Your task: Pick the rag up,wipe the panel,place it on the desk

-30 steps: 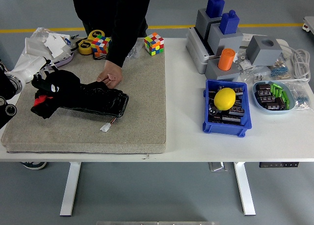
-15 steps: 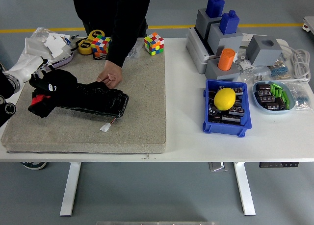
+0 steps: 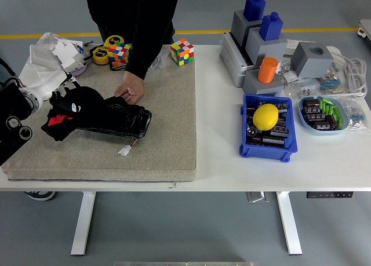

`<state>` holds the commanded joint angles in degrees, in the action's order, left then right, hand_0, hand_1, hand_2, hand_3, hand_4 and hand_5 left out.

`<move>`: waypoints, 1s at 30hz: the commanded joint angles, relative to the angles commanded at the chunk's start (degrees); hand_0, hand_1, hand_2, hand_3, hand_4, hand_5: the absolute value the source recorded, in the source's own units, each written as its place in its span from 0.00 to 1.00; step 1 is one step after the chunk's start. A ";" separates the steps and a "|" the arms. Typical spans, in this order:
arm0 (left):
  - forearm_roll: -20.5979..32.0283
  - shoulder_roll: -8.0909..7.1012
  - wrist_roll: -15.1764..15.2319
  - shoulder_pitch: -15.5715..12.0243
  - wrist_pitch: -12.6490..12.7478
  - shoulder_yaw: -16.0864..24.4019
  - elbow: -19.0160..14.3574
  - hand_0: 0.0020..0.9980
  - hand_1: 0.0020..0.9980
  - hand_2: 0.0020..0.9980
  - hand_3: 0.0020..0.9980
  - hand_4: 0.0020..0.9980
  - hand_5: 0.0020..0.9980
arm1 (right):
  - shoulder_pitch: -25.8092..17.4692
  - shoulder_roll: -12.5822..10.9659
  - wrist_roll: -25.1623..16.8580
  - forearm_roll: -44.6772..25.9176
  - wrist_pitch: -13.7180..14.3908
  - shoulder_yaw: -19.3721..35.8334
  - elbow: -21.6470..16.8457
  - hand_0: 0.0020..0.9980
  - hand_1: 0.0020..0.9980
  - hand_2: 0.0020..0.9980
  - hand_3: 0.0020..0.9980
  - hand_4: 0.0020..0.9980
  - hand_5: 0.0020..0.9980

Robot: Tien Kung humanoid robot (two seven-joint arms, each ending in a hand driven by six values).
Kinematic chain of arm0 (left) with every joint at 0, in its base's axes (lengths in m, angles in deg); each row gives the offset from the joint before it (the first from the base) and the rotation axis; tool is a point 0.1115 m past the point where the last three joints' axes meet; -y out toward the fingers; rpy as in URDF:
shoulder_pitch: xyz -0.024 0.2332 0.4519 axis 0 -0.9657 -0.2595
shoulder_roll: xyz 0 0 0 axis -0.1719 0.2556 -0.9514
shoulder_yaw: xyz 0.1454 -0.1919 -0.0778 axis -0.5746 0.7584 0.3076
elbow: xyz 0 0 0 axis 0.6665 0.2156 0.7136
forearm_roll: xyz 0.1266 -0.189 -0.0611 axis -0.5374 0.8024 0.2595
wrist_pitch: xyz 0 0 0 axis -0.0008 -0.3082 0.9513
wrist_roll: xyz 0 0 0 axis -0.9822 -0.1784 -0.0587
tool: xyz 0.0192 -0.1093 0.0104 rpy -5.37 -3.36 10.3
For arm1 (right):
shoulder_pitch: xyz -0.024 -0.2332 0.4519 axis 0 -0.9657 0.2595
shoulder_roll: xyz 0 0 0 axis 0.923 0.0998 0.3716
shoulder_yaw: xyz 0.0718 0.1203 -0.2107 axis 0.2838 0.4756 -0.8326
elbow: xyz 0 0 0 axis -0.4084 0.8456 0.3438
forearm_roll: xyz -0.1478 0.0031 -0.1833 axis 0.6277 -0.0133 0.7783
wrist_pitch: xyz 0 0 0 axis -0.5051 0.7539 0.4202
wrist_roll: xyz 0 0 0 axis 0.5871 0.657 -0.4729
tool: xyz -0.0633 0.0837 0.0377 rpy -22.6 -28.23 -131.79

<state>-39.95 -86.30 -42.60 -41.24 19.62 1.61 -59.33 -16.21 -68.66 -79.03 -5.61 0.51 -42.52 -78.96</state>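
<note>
A glossy black panel (image 3: 126, 119) lies on the grey-brown mat (image 3: 168, 133) at the table's left. My left hand (image 3: 58, 101) comes in from the left edge and is shut on the black rag (image 3: 80, 104), which has a red patch and is bunched over the panel's left end. A person's hand (image 3: 131, 91) rests on the panel's far edge and holds it down. My right arm is out of view.
A small white connector (image 3: 124, 150) lies on the mat near the panel. Two colour cubes (image 3: 181, 51), tape rolls (image 3: 103, 55) and plastic bags (image 3: 52, 51) sit at the back left. A blue bin (image 3: 249, 147) with a yellow object, and grey fixtures (image 3: 255, 40), stand right.
My left hand drew the rag slightly left, then pushed it right along the panel, and my arm has come further into view. The person's hand has stayed on the panel.
</note>
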 joint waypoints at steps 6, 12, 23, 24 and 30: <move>-0.27 0.97 -0.39 0.36 -0.22 -1.40 -0.92 0.26 0.18 0.38 0.59 0.68 0.06 | 0.08 -0.02 -0.14 -0.07 -0.07 -0.25 0.01 0.73 0.68 0.68 0.62 1.00 0.56; -0.63 1.62 -0.76 0.40 -0.37 -2.34 -2.73 0.26 0.18 0.38 0.59 0.68 0.06 | -0.04 -0.03 -0.19 -0.23 -0.16 -0.29 0.13 0.73 0.68 0.68 0.62 1.00 0.56; -1.12 3.60 -1.45 1.59 -0.45 -4.94 -5.78 0.26 0.18 0.38 0.59 0.68 0.06 | 0.07 -0.21 -0.36 -0.50 -0.17 -0.58 0.19 0.73 0.68 0.68 0.62 1.00 0.56; -1.21 3.80 -1.63 1.72 -0.57 -5.21 -5.94 0.26 0.18 0.38 0.59 0.68 0.06 | 0.10 -0.22 -0.35 -0.54 -0.17 -0.65 0.22 0.73 0.68 0.68 0.62 1.00 0.56; -1.23 4.69 -1.88 2.39 -0.53 -7.33 -7.05 0.26 0.18 0.38 0.59 0.68 0.06 | 0.20 -0.32 -0.41 -0.66 -0.16 -0.85 0.23 0.73 0.68 0.68 0.62 1.00 0.56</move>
<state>-41.18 -81.62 -44.48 -38.85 19.09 -5.72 -66.38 -16.01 -68.97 -79.44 -6.27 0.35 -43.37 -78.73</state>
